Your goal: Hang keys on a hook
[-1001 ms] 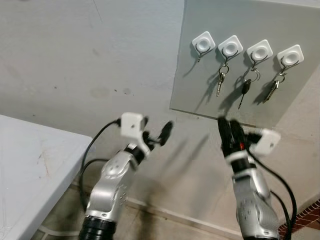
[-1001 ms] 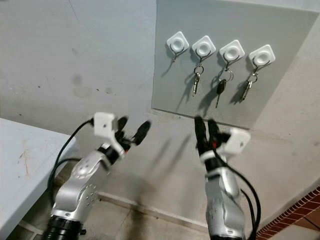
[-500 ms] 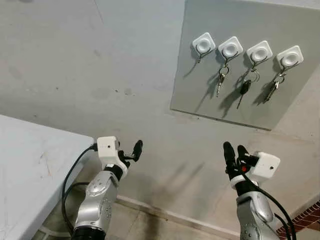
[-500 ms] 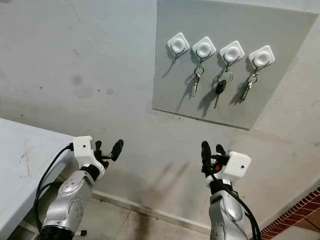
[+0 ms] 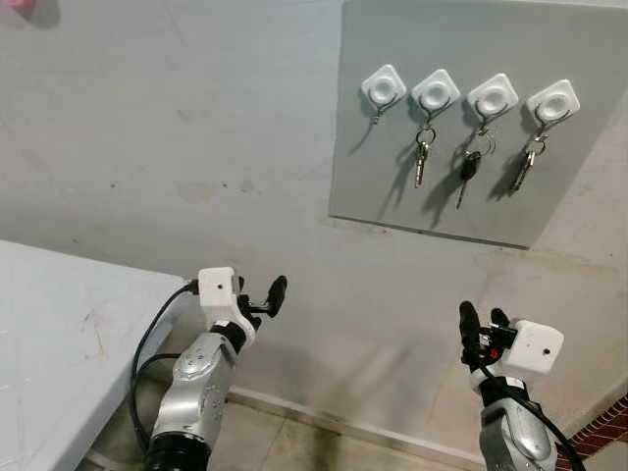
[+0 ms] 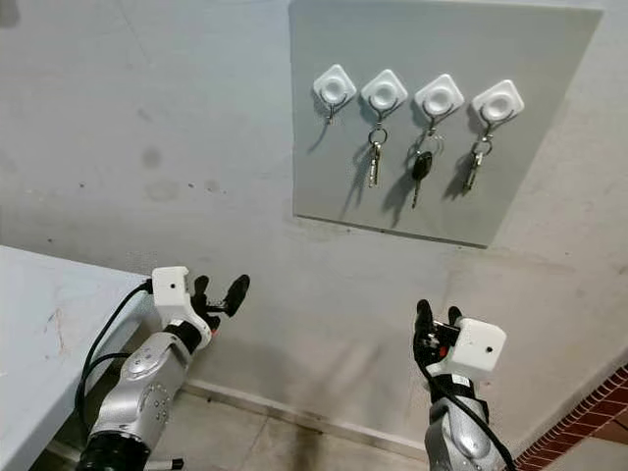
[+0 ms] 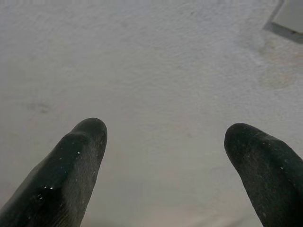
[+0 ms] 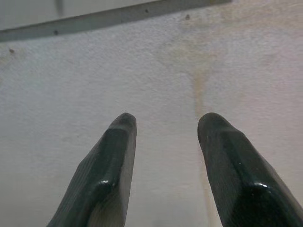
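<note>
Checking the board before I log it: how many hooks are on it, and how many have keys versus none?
Hooks with keys: 3
Hooks without keys: 1
Total hooks on the board: 4

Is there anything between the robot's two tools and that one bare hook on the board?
Nothing visible. The bare hook sits leftmost on the grey board, above both the left tool and right tool, with plain wall between. Both tools are open and hold nothing.

Matt rough plaster wall [image 5: 147, 118], glossy white plastic hooks [image 5: 437, 91]
</note>
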You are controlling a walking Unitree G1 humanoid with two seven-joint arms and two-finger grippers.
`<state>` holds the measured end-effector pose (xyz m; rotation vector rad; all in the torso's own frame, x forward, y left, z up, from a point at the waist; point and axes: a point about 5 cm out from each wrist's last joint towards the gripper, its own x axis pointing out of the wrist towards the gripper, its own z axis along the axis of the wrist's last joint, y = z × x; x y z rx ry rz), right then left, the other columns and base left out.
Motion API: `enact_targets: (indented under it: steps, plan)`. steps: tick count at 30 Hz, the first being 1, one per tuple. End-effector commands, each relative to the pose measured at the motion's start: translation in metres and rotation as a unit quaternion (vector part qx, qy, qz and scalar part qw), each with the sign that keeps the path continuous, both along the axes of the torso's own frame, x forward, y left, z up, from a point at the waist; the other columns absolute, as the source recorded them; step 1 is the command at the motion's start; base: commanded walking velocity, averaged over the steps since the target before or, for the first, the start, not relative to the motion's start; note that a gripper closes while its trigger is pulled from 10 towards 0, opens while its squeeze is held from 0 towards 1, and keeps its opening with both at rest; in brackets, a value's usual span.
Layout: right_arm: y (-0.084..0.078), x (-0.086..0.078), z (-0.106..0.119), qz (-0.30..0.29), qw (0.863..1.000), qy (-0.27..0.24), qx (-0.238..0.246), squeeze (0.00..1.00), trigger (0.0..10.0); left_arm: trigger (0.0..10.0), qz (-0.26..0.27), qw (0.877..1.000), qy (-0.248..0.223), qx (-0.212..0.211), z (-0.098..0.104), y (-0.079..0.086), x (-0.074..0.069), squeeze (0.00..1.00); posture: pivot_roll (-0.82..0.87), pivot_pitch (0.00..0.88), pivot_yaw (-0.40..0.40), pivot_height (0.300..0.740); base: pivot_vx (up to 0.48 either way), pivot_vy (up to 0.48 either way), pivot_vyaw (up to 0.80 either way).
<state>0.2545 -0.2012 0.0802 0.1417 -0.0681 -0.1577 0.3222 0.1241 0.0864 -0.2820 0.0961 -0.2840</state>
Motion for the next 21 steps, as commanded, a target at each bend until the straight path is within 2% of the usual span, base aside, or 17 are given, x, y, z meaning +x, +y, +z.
enact_targets:
  steps: [1, 4, 6, 10, 12, 13, 17, 21]
  plan:
    - [0.006, -0.001, 0.003, 0.007, 1.000, -0.008, -0.016, 0.00, 10.0, 10.0, -0.003, 1.000, -0.013, 0.011, 0.002, 0.001, 0.000, 0.00, -0.08, 0.000, 0.054, 0.740, 0.000, 0.000, 0.00]
    - [0.010, 0.000, 0.003, 0.015, 1.000, -0.004, -0.026, 0.00, 10.0, 10.0, -0.016, 0.999, -0.035, 0.018, 0.003, -0.004, -0.006, 0.00, -0.08, 0.000, 0.046, 0.740, 0.000, 0.000, 0.00]
    - [0.016, 0.001, 0.003, 0.023, 0.999, -0.002, -0.027, 0.00, 10.0, 10.0, -0.024, 0.998, -0.054, 0.021, 0.001, -0.006, -0.015, 0.00, -0.06, 0.000, 0.029, 0.740, 0.000, 0.000, 0.00]
    - [0.017, 0.000, -0.001, 0.025, 0.999, 0.004, -0.020, 0.00, 10.0, 10.0, -0.010, 0.998, -0.059, 0.021, -0.004, -0.002, -0.023, 0.00, -0.06, 0.000, 0.023, 0.740, 0.000, 0.000, 0.00]
    - [0.017, -0.005, -0.008, 0.028, 0.999, 0.012, -0.024, 0.00, 10.0, 10.0, 0.002, 0.998, -0.057, 0.033, -0.016, 0.005, -0.035, 0.00, -0.04, 0.000, 0.012, 0.740, 0.000, 0.000, 0.00]
    - [0.017, -0.005, -0.008, 0.028, 0.999, 0.012, -0.024, 0.00, 10.0, 10.0, 0.002, 0.998, -0.057, 0.033, -0.016, 0.005, -0.035, 0.00, -0.04, 0.000, 0.012, 0.740, 0.000, 0.000, 0.00]
    - [0.011, -0.014, -0.026, 0.027, 0.998, 0.045, -0.038, 0.00, 10.0, 10.0, 0.036, 0.997, -0.029, 0.057, -0.037, 0.022, -0.048, 0.00, -0.03, 0.000, 0.001, 0.740, 0.000, 0.000, 0.00]
    - [0.006, -0.015, -0.027, 0.020, 0.997, 0.049, -0.048, 0.00, 10.0, 10.0, 0.046, 0.997, -0.029, 0.061, -0.037, 0.026, -0.049, 0.00, -0.03, 0.000, -0.001, 0.740, 0.000, 0.000, 0.00]
